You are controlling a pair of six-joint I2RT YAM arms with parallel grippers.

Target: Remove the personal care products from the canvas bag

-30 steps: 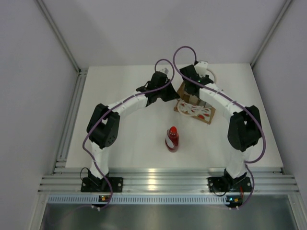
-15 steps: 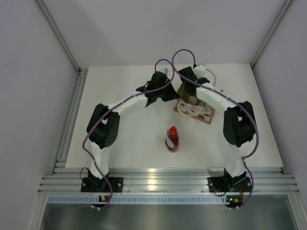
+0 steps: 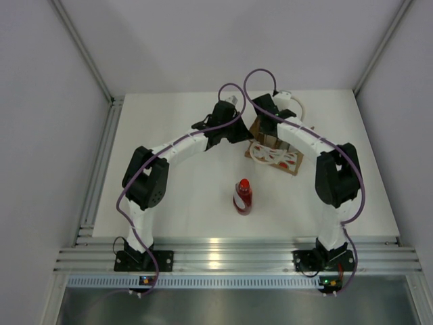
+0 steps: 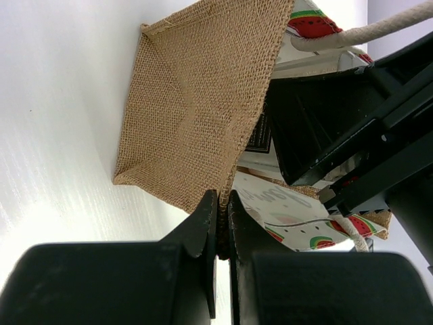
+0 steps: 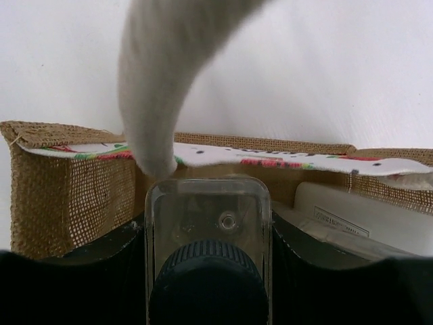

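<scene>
Pinching canvas bag [image 4: 196, 108] is left gripper [image 4: 222, 220]; right gripper [image 5: 208, 237] clamps bottle [image 5: 206, 203], cap toward wrist.

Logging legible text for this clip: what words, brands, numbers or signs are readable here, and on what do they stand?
No text here can be quoted.
Canvas bag, script on its watermelon-print panel: too blurred to read.
Whitish bottle inside the bag, small label: print too small to read.
Red bottle on the table, white label: too small to read.
</scene>
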